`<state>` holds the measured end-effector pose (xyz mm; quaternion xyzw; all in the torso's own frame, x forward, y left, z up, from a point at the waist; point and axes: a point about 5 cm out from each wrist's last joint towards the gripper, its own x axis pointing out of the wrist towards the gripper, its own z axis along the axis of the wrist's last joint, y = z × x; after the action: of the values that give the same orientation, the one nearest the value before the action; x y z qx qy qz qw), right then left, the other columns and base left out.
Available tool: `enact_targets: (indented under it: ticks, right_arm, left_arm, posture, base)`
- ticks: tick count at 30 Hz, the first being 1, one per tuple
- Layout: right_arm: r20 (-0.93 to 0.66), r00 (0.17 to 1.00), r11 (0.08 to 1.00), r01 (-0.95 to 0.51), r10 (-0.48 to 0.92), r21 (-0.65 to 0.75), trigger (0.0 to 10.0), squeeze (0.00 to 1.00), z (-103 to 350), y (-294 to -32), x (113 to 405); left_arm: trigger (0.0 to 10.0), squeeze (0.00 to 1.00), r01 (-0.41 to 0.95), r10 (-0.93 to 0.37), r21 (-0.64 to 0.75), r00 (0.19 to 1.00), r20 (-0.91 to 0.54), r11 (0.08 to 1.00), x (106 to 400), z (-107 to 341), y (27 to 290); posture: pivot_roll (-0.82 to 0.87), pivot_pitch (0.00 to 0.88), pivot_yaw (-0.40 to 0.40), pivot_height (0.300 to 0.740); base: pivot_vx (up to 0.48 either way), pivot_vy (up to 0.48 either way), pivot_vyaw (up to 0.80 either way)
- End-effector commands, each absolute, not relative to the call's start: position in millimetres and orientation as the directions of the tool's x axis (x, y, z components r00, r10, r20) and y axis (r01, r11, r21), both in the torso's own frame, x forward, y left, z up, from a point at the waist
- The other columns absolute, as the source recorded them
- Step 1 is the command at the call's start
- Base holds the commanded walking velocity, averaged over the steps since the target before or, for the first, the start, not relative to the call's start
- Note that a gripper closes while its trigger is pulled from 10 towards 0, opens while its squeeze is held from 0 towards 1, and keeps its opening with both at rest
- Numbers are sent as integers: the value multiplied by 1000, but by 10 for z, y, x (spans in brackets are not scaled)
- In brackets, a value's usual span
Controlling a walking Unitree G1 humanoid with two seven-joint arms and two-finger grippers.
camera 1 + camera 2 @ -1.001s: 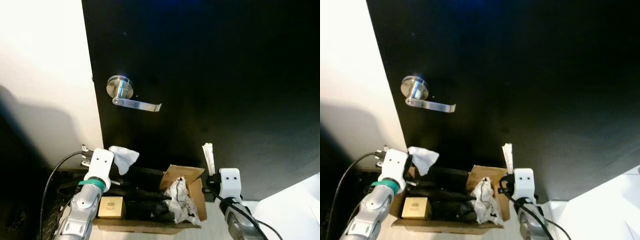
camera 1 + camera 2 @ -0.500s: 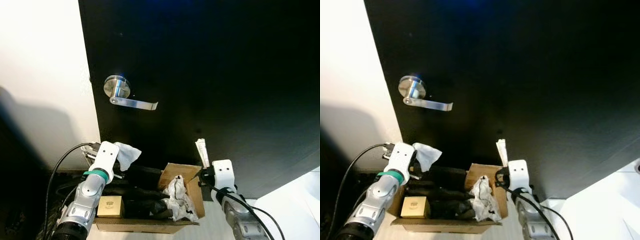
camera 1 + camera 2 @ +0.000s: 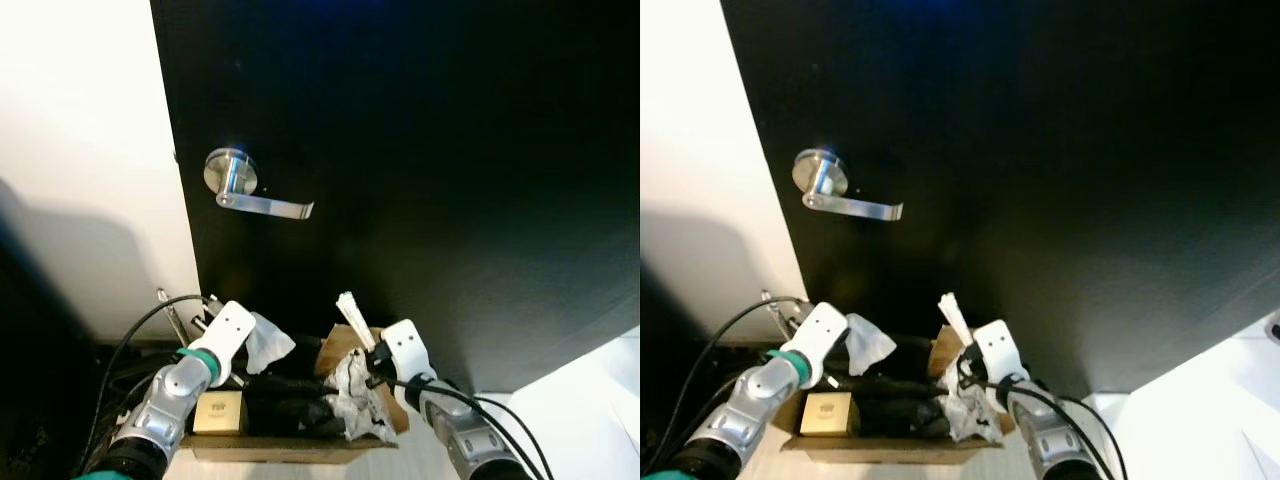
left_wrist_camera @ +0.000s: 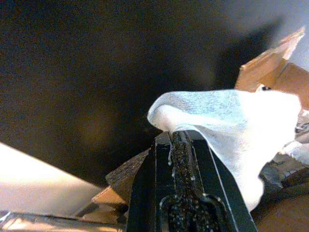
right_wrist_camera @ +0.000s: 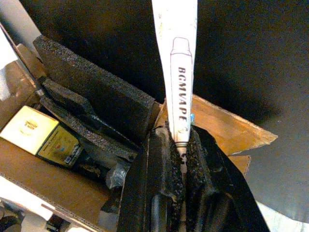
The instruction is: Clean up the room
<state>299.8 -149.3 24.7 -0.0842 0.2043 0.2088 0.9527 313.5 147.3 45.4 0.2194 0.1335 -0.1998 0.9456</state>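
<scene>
Silver arms, white wrist blocks, black cables; left arm point(image 3: 165, 405) green-banded.

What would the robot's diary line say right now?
left pincer: shut on white tissue | right pincer: shut on BGMVAPE wrapper | both over cardboard box

Matt black door point(image 3: 430, 170) with brushed-metal lever handle point(image 3: 250, 190). Brown corrugated cardboard box point(image 3: 290, 445), rough-edged flaps. Coarse, porous black foam blocks point(image 5: 91, 104) inside, beside crumpled white paper point(image 3: 360, 400) and a small glossy yellow carton point(image 5: 41, 133). Soft white tissue point(image 4: 241, 125) and smooth printed paper wrapper point(image 5: 179, 72), each between rough, pitted black rubber pads.
</scene>
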Motion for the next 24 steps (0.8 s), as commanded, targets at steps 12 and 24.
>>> enact_targets:
  ticks: [12,24]
  right_arm:
    - [-401,834,906,-422,380,-20,10000,0,232,-1495,3016]
    - [-364,784,849,-527,503,37,10000,0,261,-1323,3004]
  left_arm:
    - [10000,0,376,-239,387,903,-357,842,3124,372,1576]
    - [10000,0,365,-234,401,912,-338,840,3126,411,1680]
  posture:
    - [0,87,-88,740]
    - [9,103,-79,740]
  base:
    - [0,0,0]
    - [0,0,0]
